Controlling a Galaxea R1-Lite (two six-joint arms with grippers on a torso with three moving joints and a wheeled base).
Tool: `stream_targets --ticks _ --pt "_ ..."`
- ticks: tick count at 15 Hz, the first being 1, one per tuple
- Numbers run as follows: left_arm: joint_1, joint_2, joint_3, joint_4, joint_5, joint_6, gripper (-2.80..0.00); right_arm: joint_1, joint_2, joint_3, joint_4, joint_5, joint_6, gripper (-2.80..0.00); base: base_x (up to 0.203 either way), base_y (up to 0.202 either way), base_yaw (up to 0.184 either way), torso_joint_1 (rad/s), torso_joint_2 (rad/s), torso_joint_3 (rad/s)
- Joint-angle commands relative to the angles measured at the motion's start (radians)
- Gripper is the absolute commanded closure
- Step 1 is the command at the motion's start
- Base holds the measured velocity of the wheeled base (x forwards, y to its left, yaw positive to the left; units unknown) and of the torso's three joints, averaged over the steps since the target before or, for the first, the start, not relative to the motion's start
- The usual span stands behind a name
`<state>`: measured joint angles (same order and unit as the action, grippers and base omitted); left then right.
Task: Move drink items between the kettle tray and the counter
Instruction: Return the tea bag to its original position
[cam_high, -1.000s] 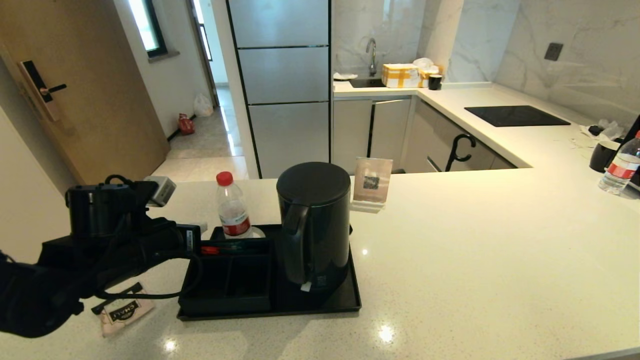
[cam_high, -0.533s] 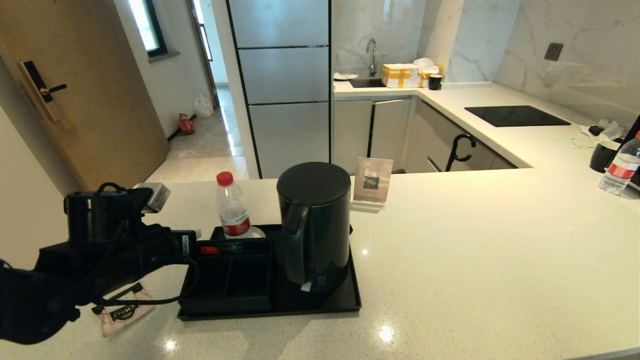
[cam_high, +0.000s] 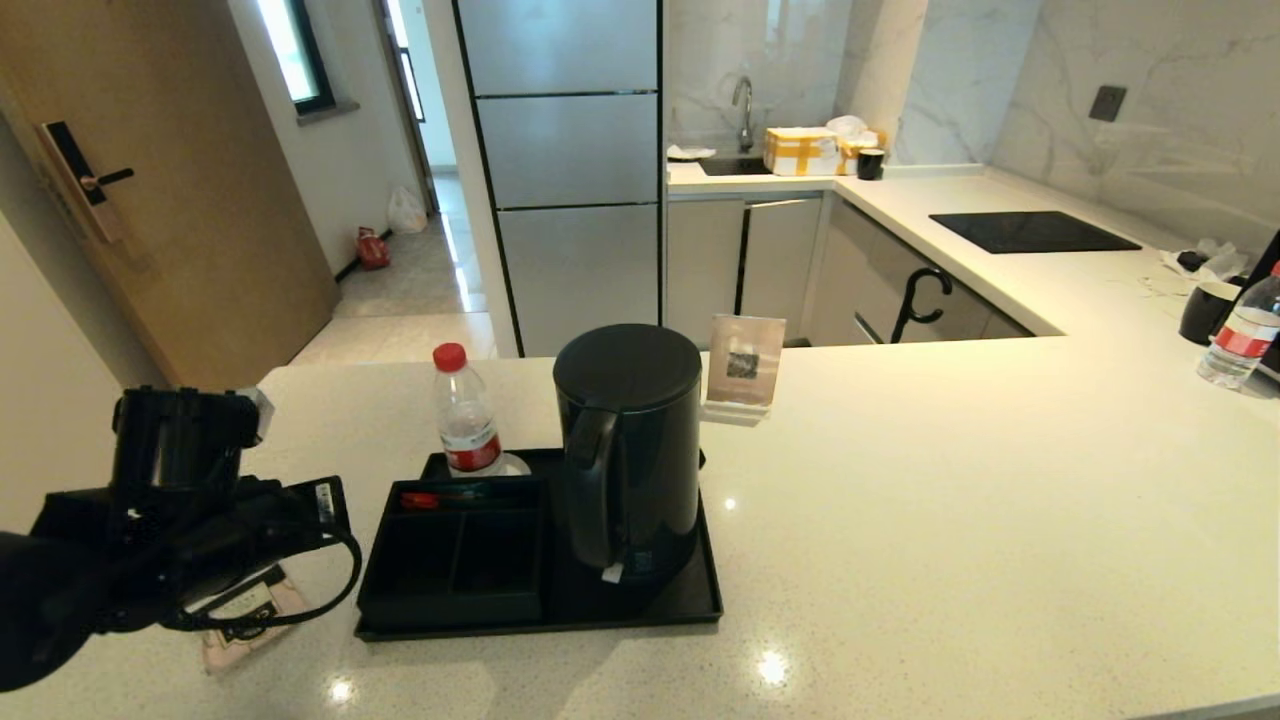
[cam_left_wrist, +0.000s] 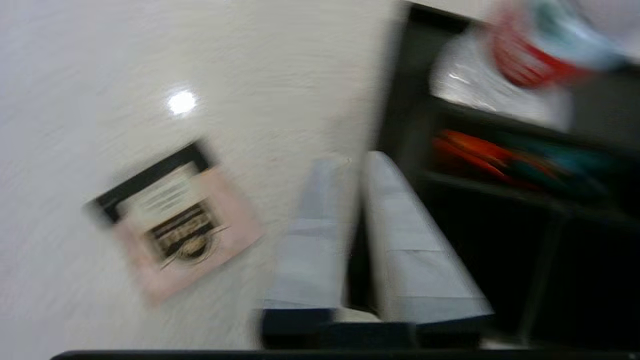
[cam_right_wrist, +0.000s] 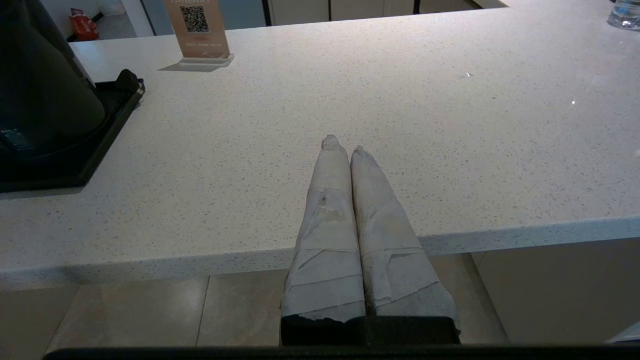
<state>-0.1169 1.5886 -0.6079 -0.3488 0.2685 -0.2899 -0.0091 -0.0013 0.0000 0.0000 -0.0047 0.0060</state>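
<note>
One tall matte-black round kettle (cam_high: 627, 450) stands on the right half of one shallow black raised-rim tray (cam_high: 700, 600), whose divided box sits on the left. One flat pale-pink tea sachet (cam_left_wrist: 177, 225) lies on the glossy speckled stone counter (cam_high: 950, 480), just left of the tray. The left gripper (cam_left_wrist: 350, 160) hovers above it, empty, taped fingers nearly together. The right gripper (cam_right_wrist: 342, 145), fingers pressed together, sits at the counter's near edge. Two clear plastic bottles: one (cam_high: 466, 415) at the tray's far-left corner, one (cam_high: 1240, 335) far right.

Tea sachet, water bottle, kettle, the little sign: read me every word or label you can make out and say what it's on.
Tea sachet: dark printed band, too blurred to read.
Counter sign: a QR code; the lines around it too small to read.
Water bottle: red label, print unreadable.
Kettle: small base marking, unreadable.
</note>
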Motion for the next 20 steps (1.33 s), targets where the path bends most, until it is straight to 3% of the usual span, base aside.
stream_targets --ticks 1,3,5,8,10,14,17,20 --pt "-0.001 0.004 -0.066 0.125 0.119 -0.096 -2.8 0.0 0.001 0.0 0.0 0.0 0.0 0.0 0.0 0.0 0.0 0.0 0.0 0.0" --pt "-0.007 0.002 -0.098 0.234 0.141 -0.146 -2.8 0.0 0.001 0.0 0.0 0.0 0.0 0.0 0.0 0.0 0.0 0.0 0.0 0.0" --pt "-0.007 0.03 -0.13 0.328 0.152 -0.234 -2.8 0.0 0.001 0.0 0.0 0.0 0.0 0.0 0.0 0.0 0.0 0.0 0.0 0.0" --pt "0.004 0.059 -0.135 0.41 0.163 -0.288 -2.8 0.0 0.001 0.0 0.0 0.0 0.0 0.0 0.0 0.0 0.0 0.0 0.0 0.0" --pt "0.021 0.08 -0.133 0.432 0.164 -0.308 -2.8 0.0 0.001 0.0 0.0 0.0 0.0 0.0 0.0 0.0 0.0 0.0 0.0 0.0" --pt "0.16 0.135 -0.105 0.459 0.15 -0.323 -2.8 0.0 0.001 0.0 0.0 0.0 0.0 0.0 0.0 0.0 0.0 0.0 0.0 0.0" --pt "0.274 0.125 -0.101 0.461 0.064 -0.318 -2.8 0.0 0.001 0.0 0.0 0.0 0.0 0.0 0.0 0.0 0.0 0.0 0.0 0.0" --pt "0.29 0.127 -0.101 0.46 0.039 -0.32 -2.8 0.0 0.001 0.0 0.0 0.0 0.0 0.0 0.0 0.0 0.0 0.0 0.0 0.0"
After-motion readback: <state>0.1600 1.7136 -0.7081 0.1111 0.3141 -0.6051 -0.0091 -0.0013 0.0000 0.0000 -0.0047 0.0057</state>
